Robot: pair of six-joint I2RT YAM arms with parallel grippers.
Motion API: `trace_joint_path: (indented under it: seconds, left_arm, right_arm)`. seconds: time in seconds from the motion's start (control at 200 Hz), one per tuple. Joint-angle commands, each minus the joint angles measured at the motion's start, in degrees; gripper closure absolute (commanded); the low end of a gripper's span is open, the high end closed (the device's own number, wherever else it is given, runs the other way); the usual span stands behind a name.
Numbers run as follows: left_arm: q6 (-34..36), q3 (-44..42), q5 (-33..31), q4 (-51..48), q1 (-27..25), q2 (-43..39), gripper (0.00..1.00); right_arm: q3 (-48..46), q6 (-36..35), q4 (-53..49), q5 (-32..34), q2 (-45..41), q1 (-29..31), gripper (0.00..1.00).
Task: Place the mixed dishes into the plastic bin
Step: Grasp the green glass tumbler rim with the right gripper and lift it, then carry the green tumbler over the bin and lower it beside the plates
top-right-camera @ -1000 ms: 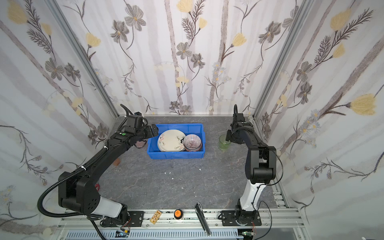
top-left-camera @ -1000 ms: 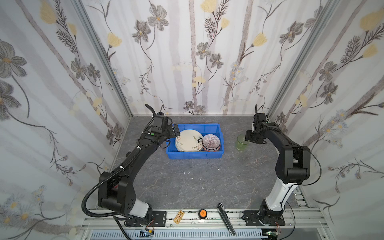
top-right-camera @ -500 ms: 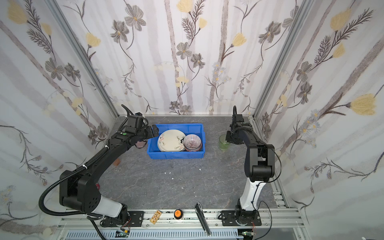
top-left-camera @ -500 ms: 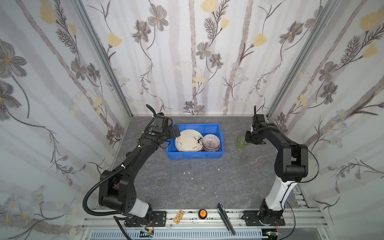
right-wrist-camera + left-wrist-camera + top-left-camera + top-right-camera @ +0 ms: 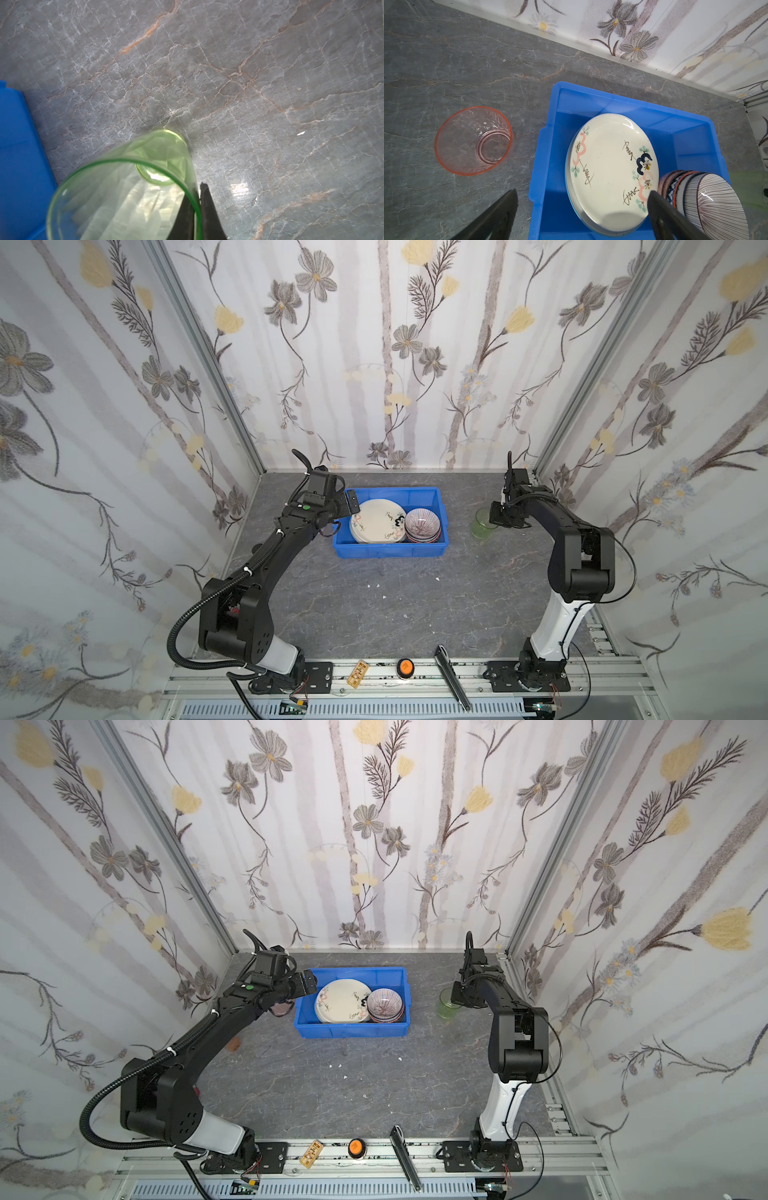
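**Green glass pinched by its rim, and it could slip**

My right hand (image 5: pixel 198 191) is shut tight on the rim of the green tumbler (image 5: pixel 124 187), with one finger inside the glass and one outside. The tumbler is on the table (image 5: pixel 270 83), a little way off to the right of the blue bin (image 5: pixel 390 490). My left hand (image 5: pixel 582 194) is wide open and holds nothing. It hangs over the left end of the bin.

I think the grip is the risky part. It is a thin pinch on smooth glass, so the tumbler could swing or slide out when I lift. If I carry it too low, it could bump the bin wall. It could also land hard on the cream plate (image 5: pixel 610 162) or the stack of bowls (image 5: pixel 708 197) and chip something. My left hand is close to where I want to drop it, so the two arms could knock together.

Only the right wrist view shows the pinch. In both top views it is too small to see. The left wrist view shows the pink tumbler (image 5: pixel 473 138) on the table beside the bin, not yet put away. In a top view my left arm hides most of it
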Motion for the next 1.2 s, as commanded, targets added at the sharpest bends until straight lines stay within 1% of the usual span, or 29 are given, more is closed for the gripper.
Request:
trace_joint_path:
  seconds: [0.0,0.09,0.205,0.375,0.54,0.635,0.729,0.894,1.064,1.194]
  left_arm:
    - [0.2,-0.03,-0.07,0.18,0.15,0.38,0.0]
    - [0.2,0.0,-0.05,0.18,0.15,0.36,0.0]
    - [0.2,-0.02,-0.21,0.18,0.17,0.0,0.0]
    - [0.13,-0.07,-0.38,0.13,0.26,0.72,0.0]
    - [0.11,0.04,-0.27,0.09,0.48,0.1,0.0]
    - [-0.14,0.19,-0.52,0.18,1.25,-0.3,0.0]
    - [-0.88,0.2,0.98,0.17,3.02,-0.22,0.0]
    - [-1.38,0.13,1.95,0.19,4.44,-0.78,0.0]
    - [-1.55,0.14,2.69,0.29,4.82,-0.61,0.0]
    - [-1.73,0.17,2.96,0.31,5.13,-0.43,0.0]
  right_arm:
    - [0.04,-0.62,1.1,0.14,-0.5,0.18,0.97]
    - [0.05,-0.71,0.75,0.43,-1.11,0.25,1.0]
    - [0.22,-0.88,-0.34,0.87,-2.61,0.44,1.0]
    - [0.95,-1.08,-2.85,0.77,-7.04,1.03,1.0]
    - [4.51,-1.5,-7.67,2.37,-11.0,3.21,1.0]
    - [8.61,-1.41,-10.34,3.36,-11.95,5.72,1.0]
    - [14.34,-0.7,-13.39,4.51,-11.25,8.88,1.0]
    - [23.54,2.21,-15.3,3.74,-7.85,14.15,1.0]
    - [30.51,5.44,-13.81,3.08,-2.22,19.18,1.0]
    - [34.22,7.84,-11.86,1.74,2.76,21.43,1.0]
